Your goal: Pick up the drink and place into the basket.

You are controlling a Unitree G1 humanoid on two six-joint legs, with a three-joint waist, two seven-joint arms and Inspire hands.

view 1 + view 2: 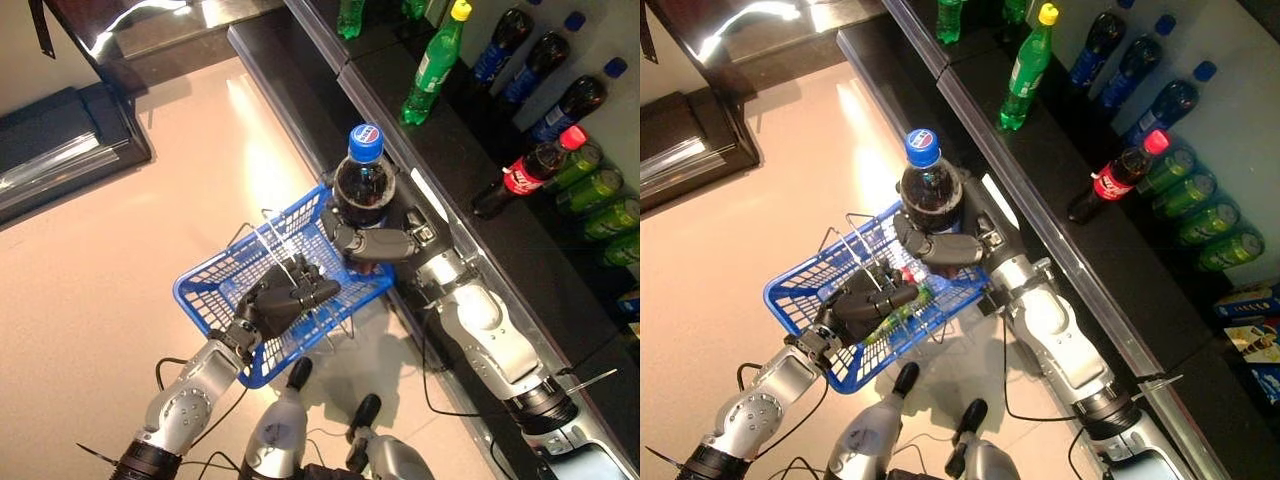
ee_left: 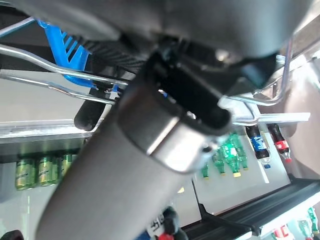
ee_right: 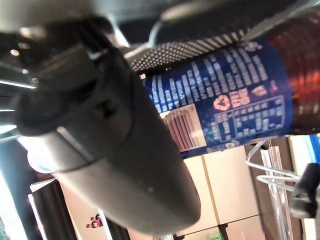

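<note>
Drink [image 1: 363, 185]: dark cola bottle, blue cap, upright, clasped by curled right hand [image 1: 378, 243] above basket's shelf-side rim. Picked up; lowering and release remain.
Basket [image 1: 215, 290]: blue, wire handles gripped by left hand [image 1: 285, 295], partly blocking the opening.
Shelf [image 1: 460, 150]: beside basket, more bottles.

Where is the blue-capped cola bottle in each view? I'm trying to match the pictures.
Left eye view: blue-capped cola bottle upper centre, held by the right hand above the blue basket's far corner.
Right eye view: left of centre.
Left wrist view: not in it.
Right wrist view: its blue label fills the upper right.
Shared landmark: the basket's wire handle.
</note>
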